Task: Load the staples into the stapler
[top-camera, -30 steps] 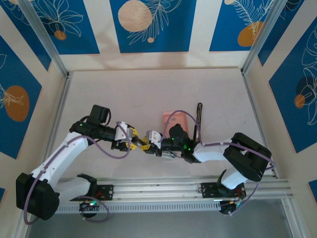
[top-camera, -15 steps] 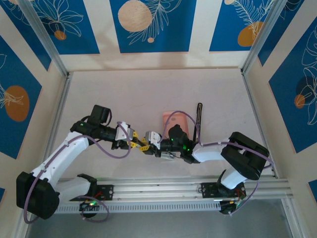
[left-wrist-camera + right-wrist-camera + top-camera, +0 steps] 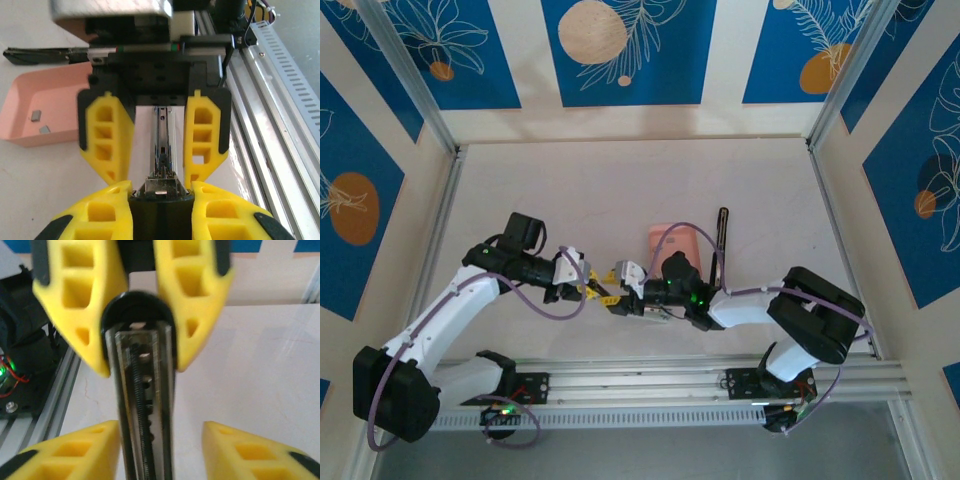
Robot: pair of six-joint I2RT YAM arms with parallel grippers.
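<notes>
- Far half of the desk point(image 3: 620, 180): bare from left edge to right edge.
- Middle, toward the right edge: pink tray point(image 3: 665, 240); black stapler bar point(image 3: 722, 235) just beside it, on the right-edge side.
- Near the near edge, at its middle: left tool point(image 3: 595, 290) clamped on the stapler rail point(image 3: 162, 145); right tool point(image 3: 625, 298) facing it tip to tip, fingers apart either side of that rail.
- Near edge: aluminium track point(image 3: 700, 380) along its length.

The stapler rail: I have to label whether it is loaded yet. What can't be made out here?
Whether the stapler rail is loaded: right wrist view, blurred up close; cannot tell.
The rail's far end: cut off by that view's bottom edge; in the left wrist view the right gripper hides it.
Staples in the pink tray: left wrist view, frame edge and right gripper cover part; no full count.
</notes>
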